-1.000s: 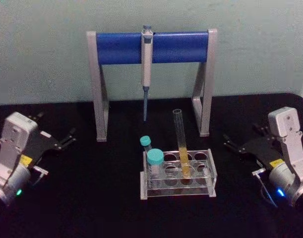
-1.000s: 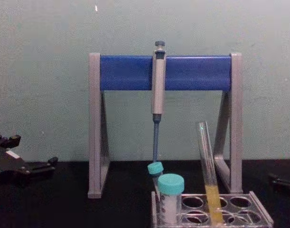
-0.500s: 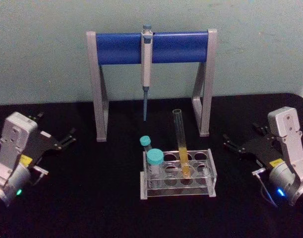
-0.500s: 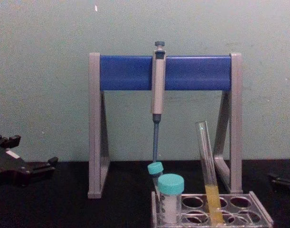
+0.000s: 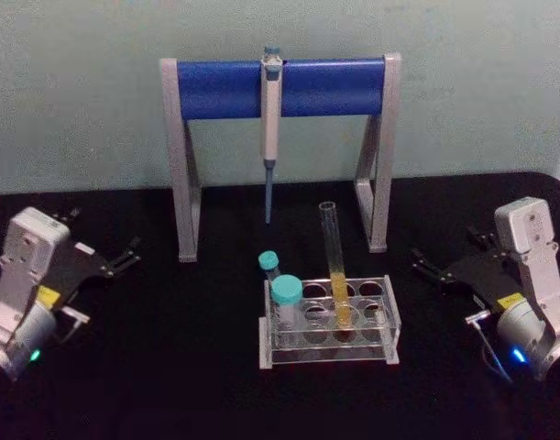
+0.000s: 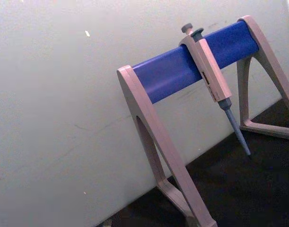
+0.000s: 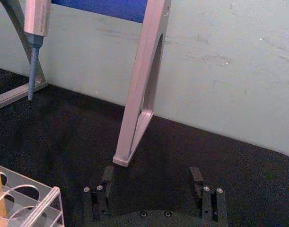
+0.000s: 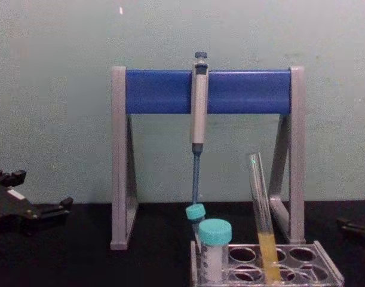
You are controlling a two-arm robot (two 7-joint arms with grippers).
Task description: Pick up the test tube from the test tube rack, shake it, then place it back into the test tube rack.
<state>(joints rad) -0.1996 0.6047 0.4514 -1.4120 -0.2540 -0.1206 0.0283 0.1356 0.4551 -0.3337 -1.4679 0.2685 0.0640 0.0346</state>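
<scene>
- Test tube (image 5: 334, 266): long, slim, clear glass, no cap, yellow liquid in the lower part. It sits in a front-row hole of the rack (image 5: 327, 321), leaning slightly, open mouth well above the rack top.
- In the chest view the test tube (image 8: 261, 221) tilts with its mouth toward my left; the liquid fills roughly the bottom third.
- Rack is low, clear-grey plastic with rows of round holes, mid-table on the black table (image 5: 170, 367).
- Two teal-capped tubes (image 5: 286, 301) stand in the rack's left end, shorter than the glass one.
- Behind the rack: grey stand (image 5: 280, 147) with a blue crossbar, and a pipette (image 5: 270, 128) hanging from the middle of it, tip pointing down.
- My right gripper (image 5: 426, 269) is right of the rack, well apart from it, fingers (image 7: 197, 178) spread, holding nothing.
- My left gripper (image 5: 126, 257) is at the table's left side, far from the rack, fingers apart, holding nothing.
</scene>
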